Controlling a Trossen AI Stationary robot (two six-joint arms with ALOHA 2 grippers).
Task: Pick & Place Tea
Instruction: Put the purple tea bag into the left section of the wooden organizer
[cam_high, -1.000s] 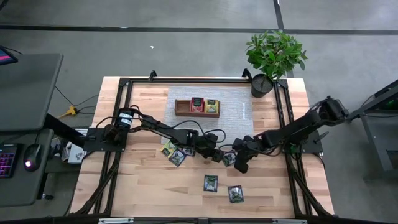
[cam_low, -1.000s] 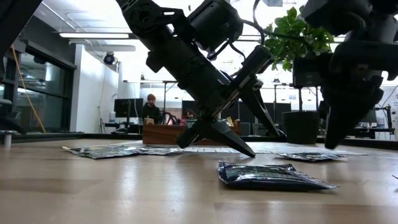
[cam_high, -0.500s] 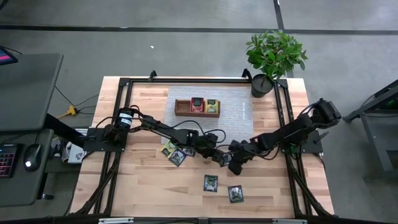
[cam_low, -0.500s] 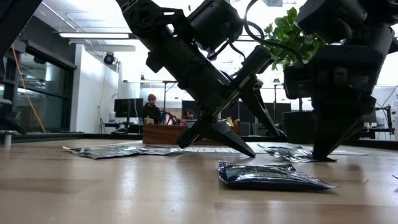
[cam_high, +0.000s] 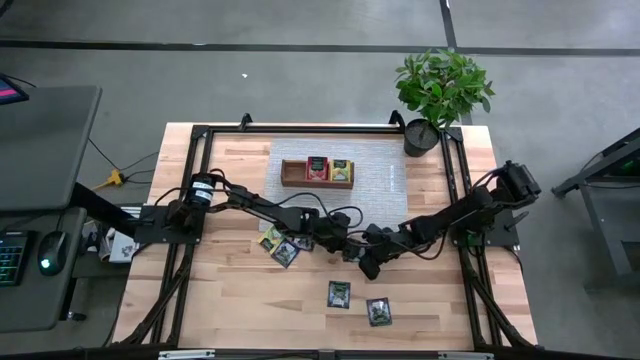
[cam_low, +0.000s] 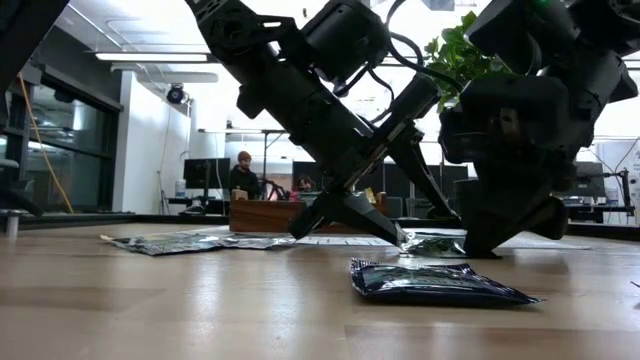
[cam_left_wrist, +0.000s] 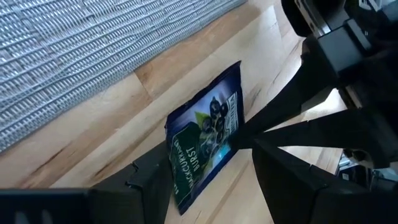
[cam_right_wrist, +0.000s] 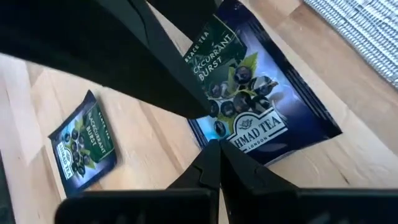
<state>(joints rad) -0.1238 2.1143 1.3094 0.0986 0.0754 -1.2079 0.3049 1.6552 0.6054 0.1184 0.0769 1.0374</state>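
Down at mid-table, the right gripper (cam_high: 368, 268), fingers pressed together, is now sliding in onto the dark tea packet (cam_left_wrist: 205, 138) lying flat between the left gripper's (cam_high: 347, 247) spread fingers.

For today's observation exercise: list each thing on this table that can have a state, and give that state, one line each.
Left tool: open, fingers astride the dark packet.
Right tool: shut, tip pressed on the same packet.
Dark packet: flat on the wood, label up, beside the grey mat.
Wooden tray: holds a red and a yellow-green packet; one compartment bare.
Two dark packets: flat, apart, near the table's front.
Packet cluster: lying loose, overlapping.
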